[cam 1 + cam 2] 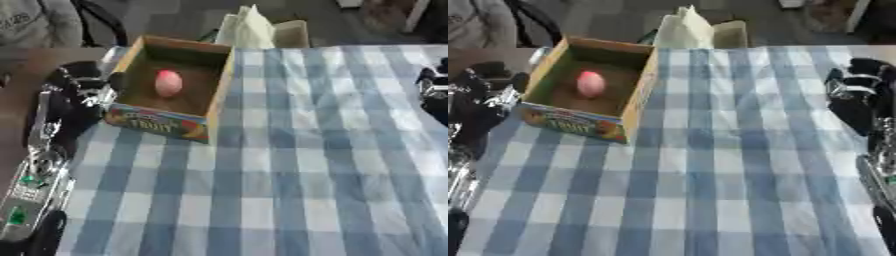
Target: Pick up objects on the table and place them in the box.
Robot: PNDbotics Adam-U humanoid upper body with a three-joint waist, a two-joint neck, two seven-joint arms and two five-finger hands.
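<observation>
Pink obj [168, 83] in box [221, 82], left hand [77, 85] beside box, finger state unclear

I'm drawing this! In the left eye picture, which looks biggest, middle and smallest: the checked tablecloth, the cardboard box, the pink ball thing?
1. Checked tablecloth, it fills most of the picture.
2. Cardboard box, open on top.
3. Pink rounded thing, lying inside the box.

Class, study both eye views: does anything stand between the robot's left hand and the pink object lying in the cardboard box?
Yes: the box's left wall. The left hand hovers outside the box, higher than that wall, and the pink object lies on the box floor beyond it. From above, the box is open and nothing covers the object.
</observation>
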